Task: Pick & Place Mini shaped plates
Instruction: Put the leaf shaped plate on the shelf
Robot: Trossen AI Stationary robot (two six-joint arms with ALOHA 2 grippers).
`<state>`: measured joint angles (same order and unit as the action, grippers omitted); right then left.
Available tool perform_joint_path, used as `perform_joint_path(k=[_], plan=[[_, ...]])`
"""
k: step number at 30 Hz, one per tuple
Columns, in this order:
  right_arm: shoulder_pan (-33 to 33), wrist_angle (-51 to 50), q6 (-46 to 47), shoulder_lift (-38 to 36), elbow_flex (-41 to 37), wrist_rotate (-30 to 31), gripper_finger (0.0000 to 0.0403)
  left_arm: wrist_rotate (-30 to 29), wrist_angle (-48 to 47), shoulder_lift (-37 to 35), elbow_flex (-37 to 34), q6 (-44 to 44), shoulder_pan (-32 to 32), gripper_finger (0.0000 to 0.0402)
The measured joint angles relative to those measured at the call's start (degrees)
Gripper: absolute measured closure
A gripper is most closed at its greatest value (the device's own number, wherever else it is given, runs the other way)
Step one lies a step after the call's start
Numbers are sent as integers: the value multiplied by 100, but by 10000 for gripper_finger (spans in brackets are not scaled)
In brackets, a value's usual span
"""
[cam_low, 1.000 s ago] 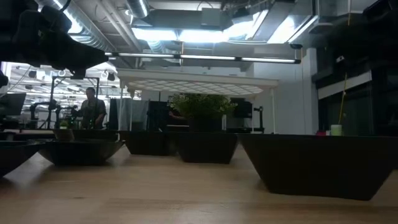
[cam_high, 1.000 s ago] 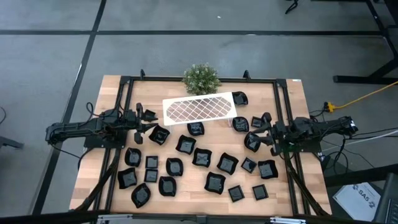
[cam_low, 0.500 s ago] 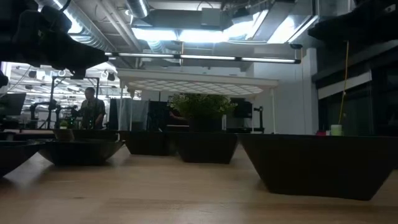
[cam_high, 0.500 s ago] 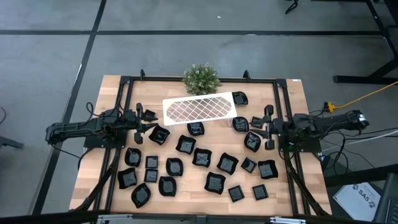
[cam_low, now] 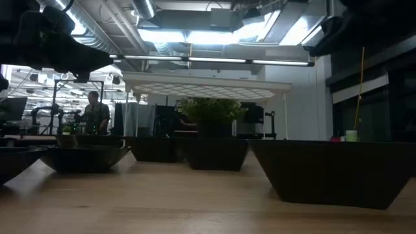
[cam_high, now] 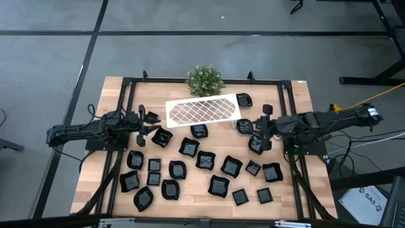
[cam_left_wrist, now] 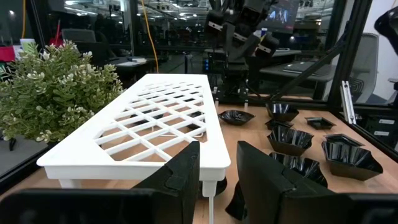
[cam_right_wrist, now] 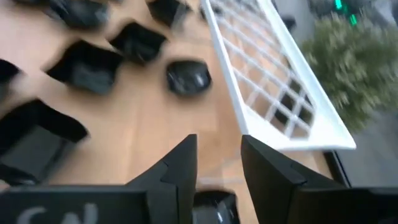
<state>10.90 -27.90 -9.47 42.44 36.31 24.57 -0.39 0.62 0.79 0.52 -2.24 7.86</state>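
Your right gripper [cam_high: 264,126] hangs empty, fingers parted, near the white rack [cam_high: 201,111]; drop straight over that round mini plate [cam_right_wrist: 189,76], then pinch its rim.

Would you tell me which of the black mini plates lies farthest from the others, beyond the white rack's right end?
The lone mini plate by the rack's right end, at the table's far edge; all the others lie nearer the front.

Grey floor [cam_high: 50,38] with dark seam lines around the wooden worktop [cam_high: 114,88]. Yellow cable [cam_high: 370,97] on the floor at 3 o'clock, black stand leg [cam_high: 370,79] above it, white sheet [cam_high: 370,201] at 4 o'clock. Low view: ceiling light panels [cam_low: 195,36], exposed ducts [cam_low: 97,39], a person [cam_low: 96,114] at a far desk at 9 o'clock, dark glazed wall [cam_low: 370,91] at 3 o'clock.
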Motion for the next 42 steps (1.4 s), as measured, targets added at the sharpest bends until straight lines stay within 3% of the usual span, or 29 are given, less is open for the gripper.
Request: perform_joint_path(k=[12,23,37,42], plan=[[0,-630,1383,1114,566,123,208,1,0,-1,0,0,0,302],[0,-1000,2917,2503,566,-26,221,0,0,1,0,0,0,302],[0,-955,2839,3946,558,-4,242,0,0,0,0,0,0,302],[0,-834,2527,4207,558,448,242,1,0,1,0,0,2,302]])
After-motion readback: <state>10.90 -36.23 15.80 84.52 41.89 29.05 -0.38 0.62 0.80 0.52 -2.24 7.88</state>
